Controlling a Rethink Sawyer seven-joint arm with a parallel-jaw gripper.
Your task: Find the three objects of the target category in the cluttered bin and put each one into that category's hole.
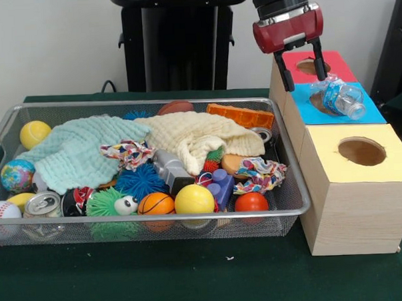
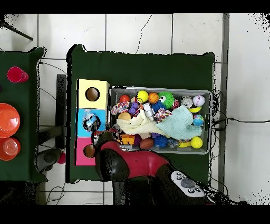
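A crushed clear plastic bottle [image 1: 342,98] lies tilted over the hole of the blue box [image 1: 375,114], partly sunk in; overhead the bottle [image 2: 91,122] sits on that blue box [image 2: 83,117]. My gripper [image 1: 304,69] hangs open just above and behind it, over the red box [image 1: 336,66], with nothing between its black fingers [image 1: 288,75]. Overhead, the gripper [image 2: 98,138] shows at the edge between the red and blue boxes. The yellow box [image 1: 388,149] has an open hole [image 1: 362,151].
The wire mesh bin [image 1: 145,101] holds balls, two cloths [image 1: 77,152], knotted rope toys [image 1: 259,174], cans [image 1: 42,204], a spiky green toy [image 1: 110,202] and an orange block [image 1: 239,115]. Overhead, red cups and bowls [image 2: 9,120] stand on a side table.
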